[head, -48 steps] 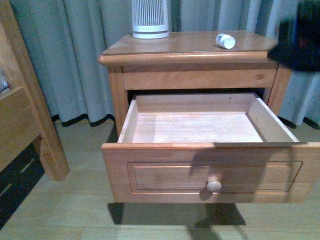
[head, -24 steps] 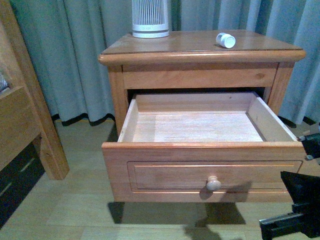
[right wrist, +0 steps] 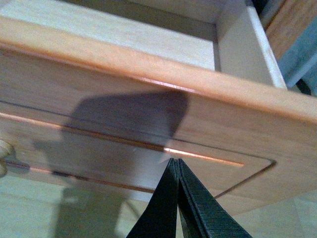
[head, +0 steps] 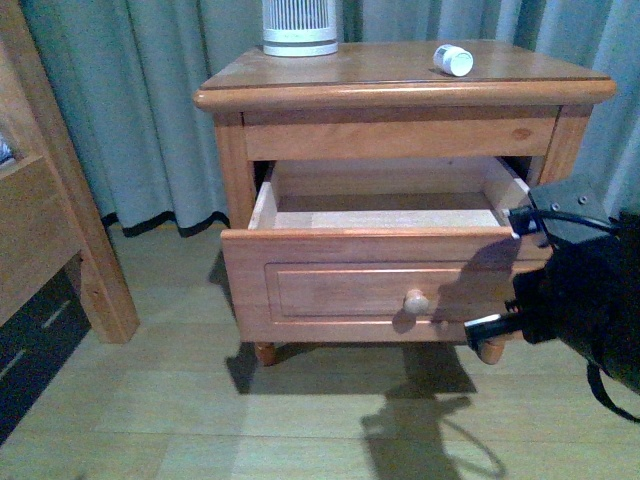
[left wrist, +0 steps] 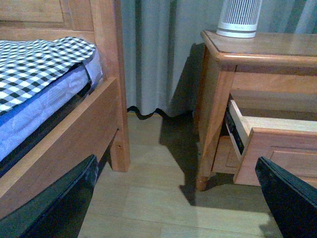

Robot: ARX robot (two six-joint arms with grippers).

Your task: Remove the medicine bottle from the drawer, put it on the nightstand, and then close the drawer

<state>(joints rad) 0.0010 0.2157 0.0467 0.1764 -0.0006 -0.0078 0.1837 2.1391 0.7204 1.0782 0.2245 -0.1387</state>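
While the nightstand (head: 400,75) stands above our right gripper (right wrist: 177,163), its drawer (head: 380,285) is partly pulled out, the panel front right at our pinched-together fingertips. Our left gripper (left wrist: 173,198) hangs spread wide, far from it. Up beyond the right gripper, the medicine bottle (head: 452,59) lies on the nightstand top.

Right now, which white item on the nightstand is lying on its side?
The medicine bottle, tipped over near the right; the ribbed cylinder stands upright at the back left.
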